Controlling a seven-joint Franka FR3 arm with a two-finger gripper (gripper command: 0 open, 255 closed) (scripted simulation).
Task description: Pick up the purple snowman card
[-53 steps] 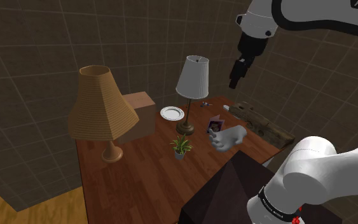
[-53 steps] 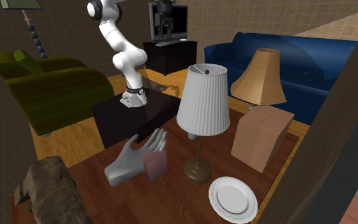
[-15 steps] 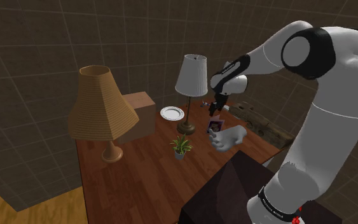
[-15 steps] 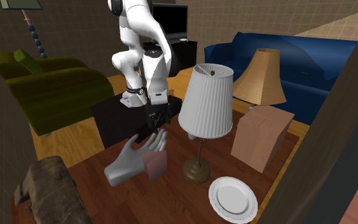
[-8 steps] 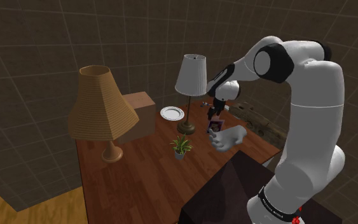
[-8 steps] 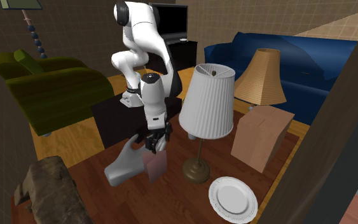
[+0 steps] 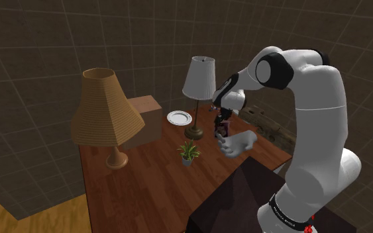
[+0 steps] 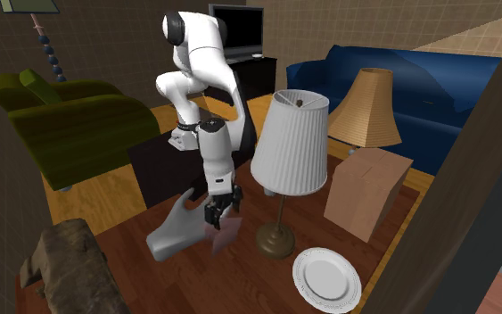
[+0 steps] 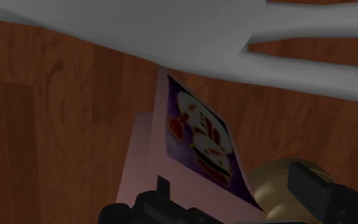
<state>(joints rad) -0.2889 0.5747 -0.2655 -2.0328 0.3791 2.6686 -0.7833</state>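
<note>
- Purple snowman card (image 9: 199,143) stands on the wooden desk (image 7: 152,185), just beside a grey hand sculpture (image 7: 243,141).
- Jaws stand apart, straddling the card's top, not gripping it.
- Small pot (image 7: 187,161) holds a green plant.

Shoulder view: behind stand (image 7: 244,198), down over table (image 7: 148,180). Second exterior: opposite, facing arm (image 8: 197,55). Wrist: close on card (image 9: 199,143).

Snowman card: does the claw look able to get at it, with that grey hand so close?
Probably yes. The claw sits right at the card, fingers apart astride its upper edge. The grey hand lies close beside it but does not seem to block either finger.
</note>
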